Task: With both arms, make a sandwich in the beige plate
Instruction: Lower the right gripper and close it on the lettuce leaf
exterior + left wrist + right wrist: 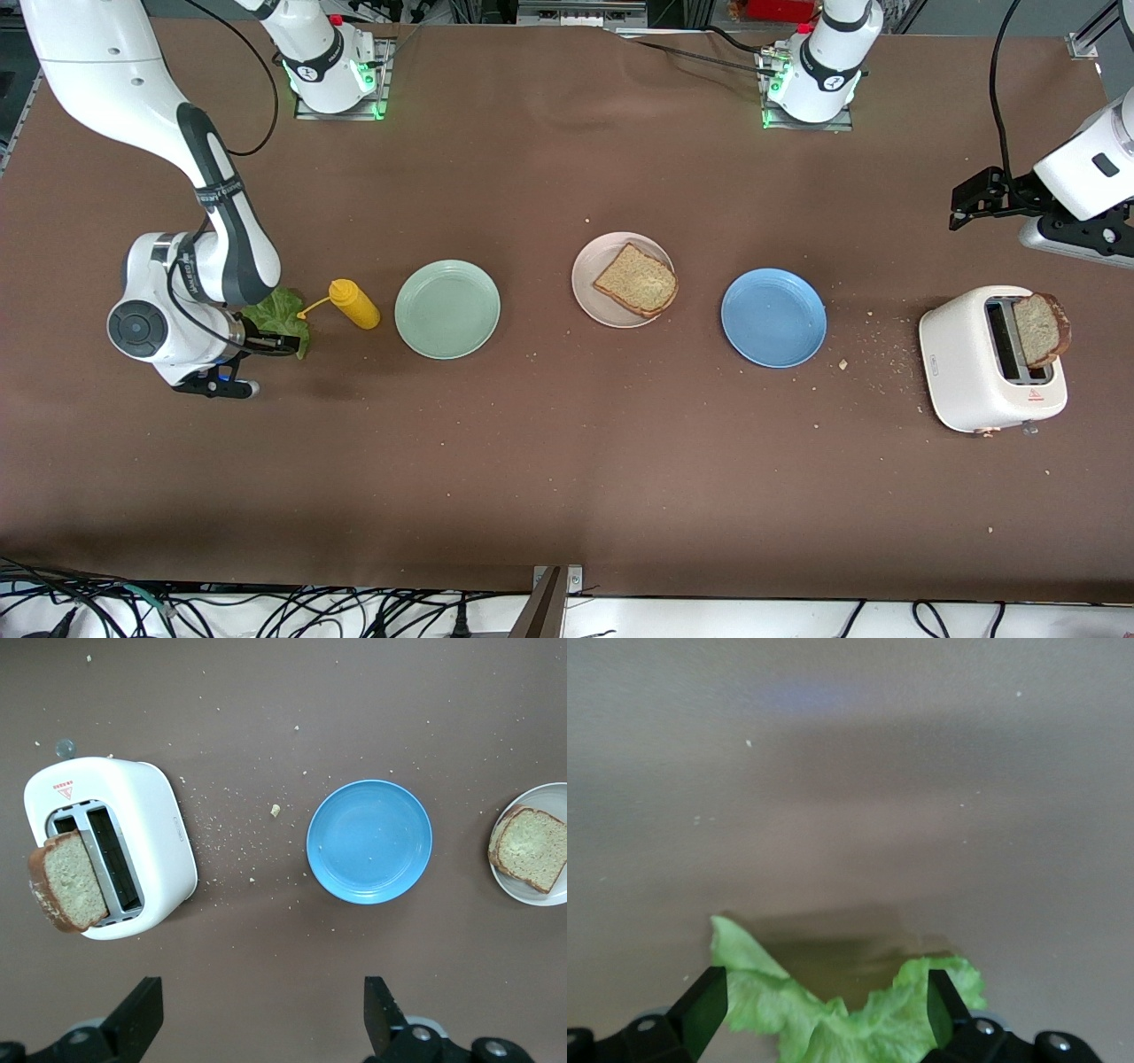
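Note:
One slice of brown toast (pixel 636 280) lies on the beige plate (pixel 595 292) at mid-table. A second slice (pixel 1041 330) stands up out of the white toaster (pixel 974 372) at the left arm's end. The green lettuce leaf (pixel 279 315) lies on the table at the right arm's end. My right gripper (pixel 261 359) is low over it. In the right wrist view it (pixel 824 1005) is open, with the leaf's ruffled edge (pixel 833 1019) between the fingers. My left gripper (pixel 966 202) is open and empty, up over the table beside the toaster. The left wrist view shows the left gripper (pixel 263 1019), toaster (pixel 133 842) and toast (pixel 66 881).
A yellow mustard bottle (pixel 354 304) lies beside the lettuce. A mint-green plate (pixel 447 309) sits between the bottle and the beige plate. A blue plate (pixel 773 317) sits between the beige plate and the toaster. Crumbs are scattered near the toaster.

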Tool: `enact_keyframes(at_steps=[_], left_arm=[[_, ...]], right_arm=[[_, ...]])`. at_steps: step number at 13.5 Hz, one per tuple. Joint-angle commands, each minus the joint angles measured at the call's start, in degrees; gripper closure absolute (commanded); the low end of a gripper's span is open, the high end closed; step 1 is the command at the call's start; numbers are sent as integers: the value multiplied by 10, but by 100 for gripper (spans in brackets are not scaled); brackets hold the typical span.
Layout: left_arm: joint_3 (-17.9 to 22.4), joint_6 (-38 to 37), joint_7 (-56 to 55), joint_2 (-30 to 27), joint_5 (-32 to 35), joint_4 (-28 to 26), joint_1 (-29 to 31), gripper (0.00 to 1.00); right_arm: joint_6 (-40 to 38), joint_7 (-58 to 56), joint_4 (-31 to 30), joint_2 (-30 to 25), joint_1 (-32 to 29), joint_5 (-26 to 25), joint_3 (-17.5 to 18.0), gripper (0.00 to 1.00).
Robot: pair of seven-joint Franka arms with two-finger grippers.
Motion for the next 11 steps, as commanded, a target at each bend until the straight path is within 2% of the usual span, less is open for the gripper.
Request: enact_keyframes(at_steps=[1,4,6,7,9,11], left_arm=[[6,-13,1,13,-5,11,32,0],[7,-10,33,27,-3,12,78,0],[6,-4,106,49,11,13,129,0],[6,9,142,65,18,14,153,0],[5,72,168,97,15,12,202,0],[5,120,171,111,-9,9,217,0]], right_arm=[[37,7,-24,1,-13,-9,7,0],[62,12,-46,-2,-22,-7,15,1],[65,12,-58,-9,-21,-6,16,2],[65,12,-59,-11,-20,-4,16,11],[60,11,-59,-11,-19,-4,16,54],[59,3,-64,-13,-18,-4,19,98]])
